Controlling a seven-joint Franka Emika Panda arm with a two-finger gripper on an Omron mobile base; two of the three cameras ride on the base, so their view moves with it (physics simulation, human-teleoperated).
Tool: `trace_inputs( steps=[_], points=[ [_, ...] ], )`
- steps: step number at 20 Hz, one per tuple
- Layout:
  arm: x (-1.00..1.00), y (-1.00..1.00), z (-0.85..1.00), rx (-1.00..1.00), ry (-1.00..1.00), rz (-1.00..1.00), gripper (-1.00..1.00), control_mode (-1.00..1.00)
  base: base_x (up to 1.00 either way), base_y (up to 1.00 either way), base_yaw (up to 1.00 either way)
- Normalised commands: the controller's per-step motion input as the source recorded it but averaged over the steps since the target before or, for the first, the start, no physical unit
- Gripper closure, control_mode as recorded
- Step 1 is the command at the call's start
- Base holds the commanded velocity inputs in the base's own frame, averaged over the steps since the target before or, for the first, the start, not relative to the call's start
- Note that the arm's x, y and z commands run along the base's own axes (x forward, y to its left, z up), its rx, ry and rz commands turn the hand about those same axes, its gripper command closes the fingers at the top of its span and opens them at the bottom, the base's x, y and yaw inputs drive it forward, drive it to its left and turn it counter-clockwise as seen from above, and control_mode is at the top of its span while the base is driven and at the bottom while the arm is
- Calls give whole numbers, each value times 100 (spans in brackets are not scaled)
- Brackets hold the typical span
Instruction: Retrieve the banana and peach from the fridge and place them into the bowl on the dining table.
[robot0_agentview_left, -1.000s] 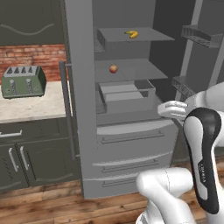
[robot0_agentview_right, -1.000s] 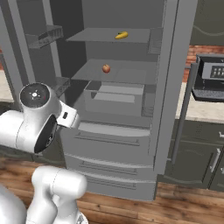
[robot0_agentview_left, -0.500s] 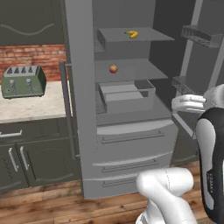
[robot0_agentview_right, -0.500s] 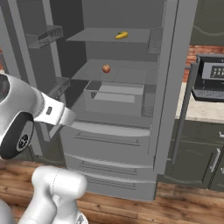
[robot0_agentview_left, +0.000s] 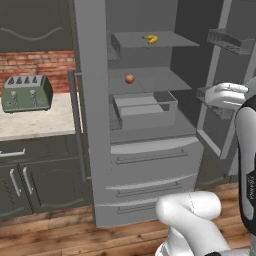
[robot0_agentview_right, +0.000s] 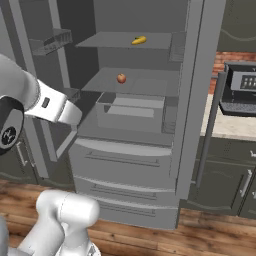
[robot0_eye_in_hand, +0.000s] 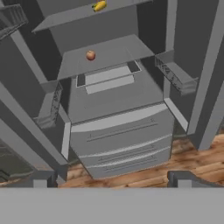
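The fridge (robot0_agentview_left: 145, 150) is seen with both doors swung wide, and the retrieval step is judged barely begun: nothing is held. On the left counter (robot0_agentview_left: 30, 122) a green toaster (robot0_agentview_left: 26, 93) is shown by the left base view; a dark coffee machine is offered by the right base view instead. The peach (robot0_eye_in_hand: 90, 55) rests on the middle shelf, the banana (robot0_eye_in_hand: 100, 5) on the top shelf. In the hand view the gripper (robot0_eye_in_hand: 111, 178) is seen spread, well short of either fruit. A forward, upward reach is called for next.
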Motion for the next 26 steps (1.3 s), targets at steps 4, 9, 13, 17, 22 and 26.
trace_inputs(
  steps=[4,9,13,17,22,26],
  points=[
    [-54,0,-1,0,-17,-4,-100,-100,0,0,0],
    [-28,0,-28,0,-22,-2,-100,-100,0,0,0],
    [0,0,-5,0,-6,-2,-100,100,6,0,0],
    [0,0,0,0,0,0,-100,100,64,-1,0],
    [0,0,0,0,0,0,-100,100,100,-2,0],
    [0,0,0,0,0,0,-100,100,100,-14,0]
  ],
)
